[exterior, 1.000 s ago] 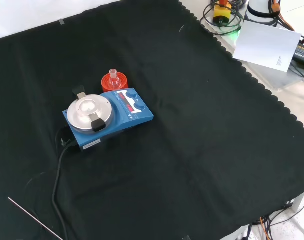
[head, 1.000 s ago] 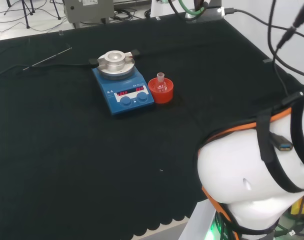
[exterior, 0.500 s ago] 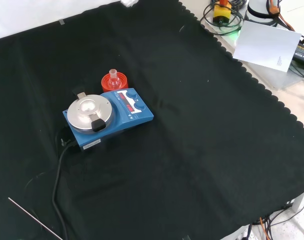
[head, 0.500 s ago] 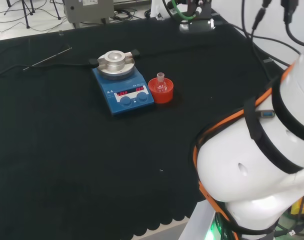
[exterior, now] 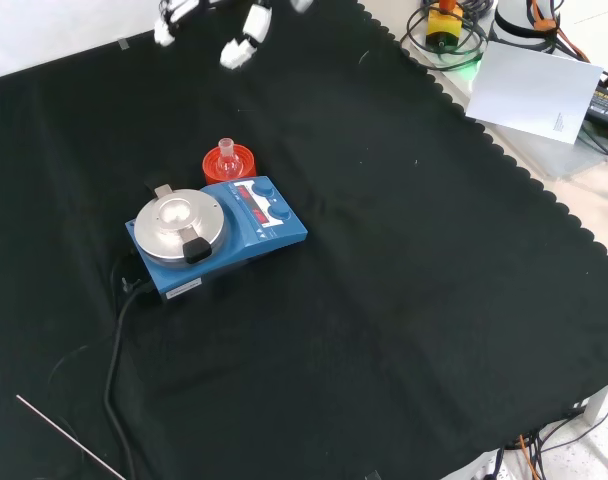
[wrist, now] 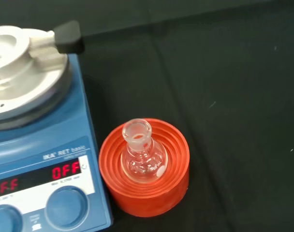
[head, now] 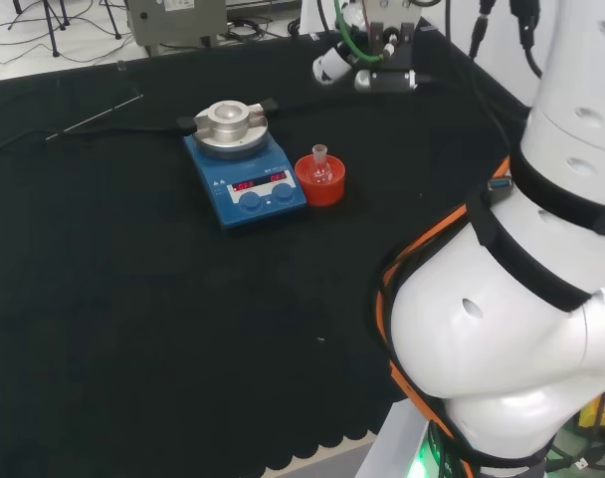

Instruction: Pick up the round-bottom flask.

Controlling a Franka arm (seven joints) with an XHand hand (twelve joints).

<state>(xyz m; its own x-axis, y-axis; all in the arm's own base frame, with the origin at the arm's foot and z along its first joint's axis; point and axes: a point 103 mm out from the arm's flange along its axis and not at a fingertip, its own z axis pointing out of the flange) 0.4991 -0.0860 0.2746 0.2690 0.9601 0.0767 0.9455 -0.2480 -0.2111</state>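
Blue stirrer plate [exterior: 216, 236] as landmark; round-bottom flask [exterior: 226, 157] upright in red ribbed stand [exterior: 230, 165], touching the plate's far edge in the front view; hand [exterior: 246, 38] well beyond, fingers relaxed, holding nothing; best descend over the neck, keeping clear of the plate.

Bright, even room light from above, black cloth soaking it up.

My wrist view is crisp: pale glints ride the small clear glass round-bottom flask [wrist: 143, 157], and the red ribbed ring stand [wrist: 145, 169] throws almost no shadow. In the front view my black and white hand [exterior: 246, 36] is smeared with motion blur.
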